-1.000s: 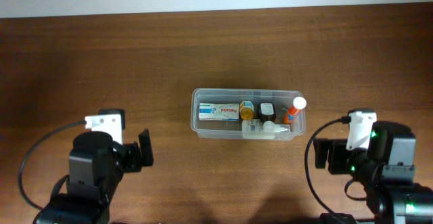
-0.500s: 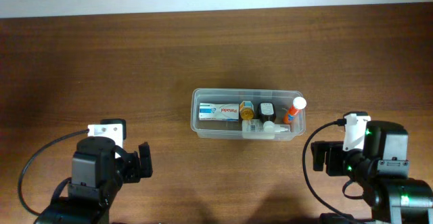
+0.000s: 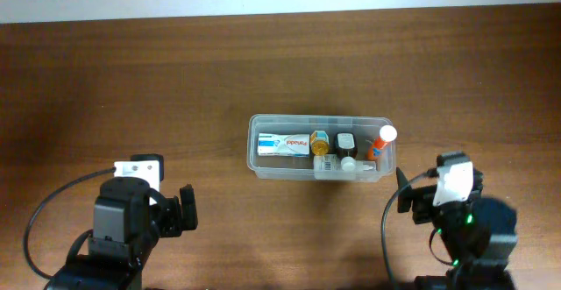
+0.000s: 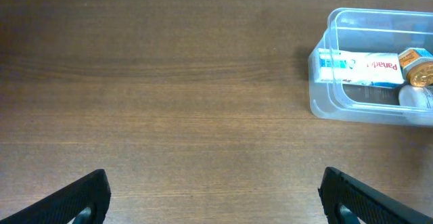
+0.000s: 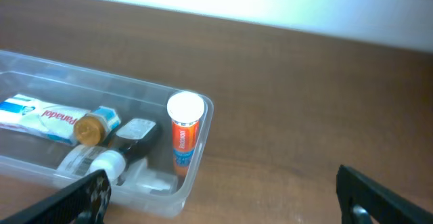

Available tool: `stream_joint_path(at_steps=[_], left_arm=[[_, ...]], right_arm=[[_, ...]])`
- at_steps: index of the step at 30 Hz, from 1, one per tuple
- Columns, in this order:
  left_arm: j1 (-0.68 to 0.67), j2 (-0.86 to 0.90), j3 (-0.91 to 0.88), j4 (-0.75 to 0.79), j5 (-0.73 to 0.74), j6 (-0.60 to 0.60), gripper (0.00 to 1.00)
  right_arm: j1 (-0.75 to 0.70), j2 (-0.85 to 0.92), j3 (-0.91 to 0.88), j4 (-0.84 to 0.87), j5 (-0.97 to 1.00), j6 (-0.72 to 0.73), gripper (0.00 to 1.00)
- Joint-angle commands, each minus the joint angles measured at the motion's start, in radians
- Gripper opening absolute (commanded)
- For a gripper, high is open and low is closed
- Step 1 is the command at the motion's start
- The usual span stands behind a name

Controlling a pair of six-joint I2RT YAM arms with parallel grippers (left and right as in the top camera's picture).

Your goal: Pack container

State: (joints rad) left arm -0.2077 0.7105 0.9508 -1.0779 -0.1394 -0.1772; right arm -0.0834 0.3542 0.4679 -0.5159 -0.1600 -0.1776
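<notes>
- Lying near the middle of the table (image 3: 131, 80), the container (image 3: 252, 150) is seen with its long side set from left to right.
- Five small things are packed inside it: a white box (image 3: 282, 142), a bottle with a gold cap (image 3: 320, 138), a dark bottle (image 3: 346, 140), an orange tube (image 3: 382, 141) with a white cap, and a clear bottle (image 3: 329, 164) laid along the near wall.
- No loose things are seen on the wood around it, so the packing is judged to be done or very nearly done.
- The left gripper (image 4: 216, 200) is spread wide, and nothing is held in it. The container is found ahead of it and off to its right, well apart.
- The right gripper (image 5: 226, 200) is spread wide too, and nothing is held in it. The container is found ahead of it and off to its left, with the orange tube end closest.
- From above, the right gripper is seen just beside the near right corner of the container, not touching it. The left gripper is placed much farther away, on the other side.
- So the right arm is judged to be the nearer one. If the container is to be reached, its short right end is met first, and a move forward and to the left is called for.
</notes>
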Motion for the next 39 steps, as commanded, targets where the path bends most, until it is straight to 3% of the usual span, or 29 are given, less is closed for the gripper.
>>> stream_joint_path(at_steps=[1, 6, 11, 20, 39], left_arm=[[-0.005, -0.003, -0.004, -0.001, -0.011, -0.009, 0.99], [-0.005, -0.003, -0.004, -0.001, -0.011, -0.009, 0.99], [-0.005, -0.003, -0.004, -0.001, -0.011, -0.009, 0.99], [-0.005, -0.003, -0.004, -0.001, -0.011, -0.009, 0.99], [-0.005, -0.003, -0.004, -0.001, -0.011, -0.009, 0.99]], right_arm=[[0.008, -0.137, -0.138, 0.106, -0.021, -0.026, 0.98], [0.008, -0.304, -0.318, 0.334, -0.020, -0.029, 0.98], [0.008, -0.351, -0.460, 0.572, -0.021, -0.036, 0.98], [0.011, -0.351, -0.462, 0.452, -0.020, -0.034, 0.98], [0.011, -0.348, -0.462, 0.455, -0.020, -0.035, 0.98]])
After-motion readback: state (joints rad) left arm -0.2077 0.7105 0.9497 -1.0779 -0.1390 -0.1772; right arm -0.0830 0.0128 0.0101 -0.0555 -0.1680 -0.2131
